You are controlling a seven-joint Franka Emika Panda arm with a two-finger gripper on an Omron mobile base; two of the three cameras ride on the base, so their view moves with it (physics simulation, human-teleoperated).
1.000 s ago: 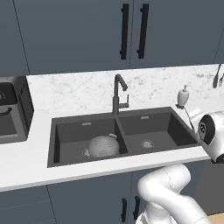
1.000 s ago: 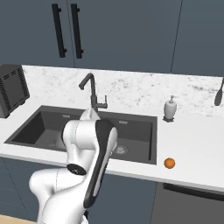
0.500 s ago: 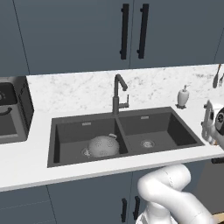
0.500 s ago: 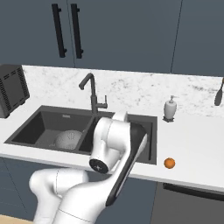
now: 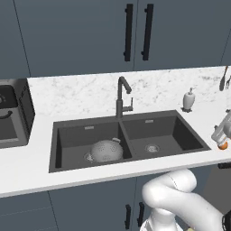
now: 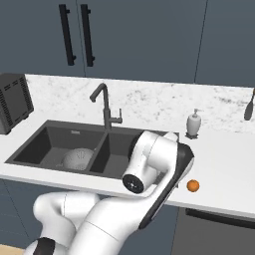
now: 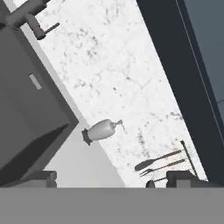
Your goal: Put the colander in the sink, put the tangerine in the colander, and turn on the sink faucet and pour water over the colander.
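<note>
Fingertips (image 7: pixel 46 177) of the gripper (image 7: pixel 114 180) barely clear the hand view's bottom edge, set wide apart with nothing between them. Nearby, the tangerine (image 6: pixel 193 186) sits on the white counter's (image 6: pixel 224 164) front edge, seemingly just under the hand. Further off, the colander (image 5: pixel 106 150) lies in the left basin of the sink (image 5: pixel 180 131). Behind stand the sink faucet (image 5: pixel 122 95) and a soap dispenser (image 7: pixel 101 129).
</note>
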